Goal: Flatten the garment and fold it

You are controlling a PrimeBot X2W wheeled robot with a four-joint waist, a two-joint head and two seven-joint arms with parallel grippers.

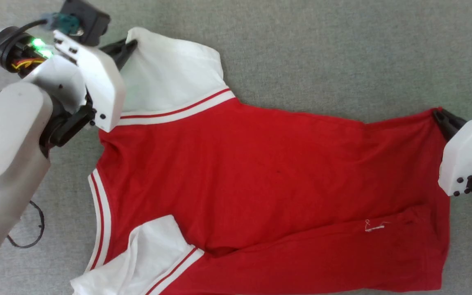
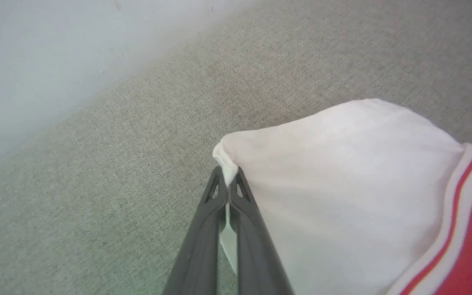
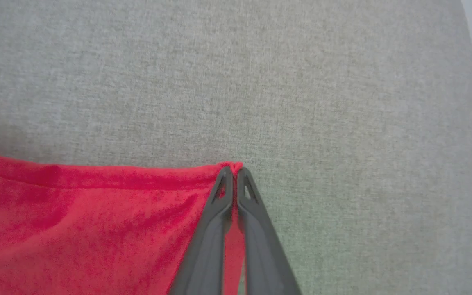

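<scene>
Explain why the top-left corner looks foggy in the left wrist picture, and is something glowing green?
Left wrist view: that corner is a pale, out-of-focus patch beyond the grey woven surface. Head view: yes, a green light on the left arm glares, faintly tinting the red fabric T-shirt with white sleeves. Right wrist view: the surface's right edge bows, lens distortion.

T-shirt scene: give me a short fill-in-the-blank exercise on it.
The left jaws pinch the T-shirt's ____ sleeve. The right jaws pinch its ____ hem corner. It lies on a ____ fabric surface.
Missing: white; red; grey.
</scene>
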